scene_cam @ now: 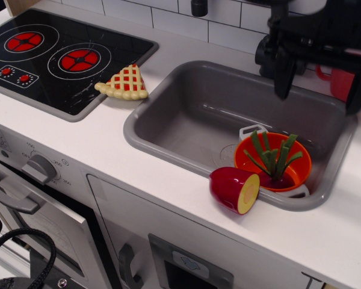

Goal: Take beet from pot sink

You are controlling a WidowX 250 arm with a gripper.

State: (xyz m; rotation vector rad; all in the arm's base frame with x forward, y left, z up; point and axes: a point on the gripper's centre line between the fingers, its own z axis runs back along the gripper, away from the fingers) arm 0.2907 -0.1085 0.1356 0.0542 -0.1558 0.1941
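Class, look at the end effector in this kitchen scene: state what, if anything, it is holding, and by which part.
Nothing is held. The end effector hangs above the sink with nothing between its fingers; the beet sits untouched in the pot.

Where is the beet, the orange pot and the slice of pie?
beet (275,179), kitchen camera view, on its dark magenta root.
orange pot (245,161), kitchen camera view, on its left rim.
slice of pie (127,83), kitchen camera view, on its lattice top.

Toy kitchen, sink (186,114), stovetop (48,54), oven knob (41,168)
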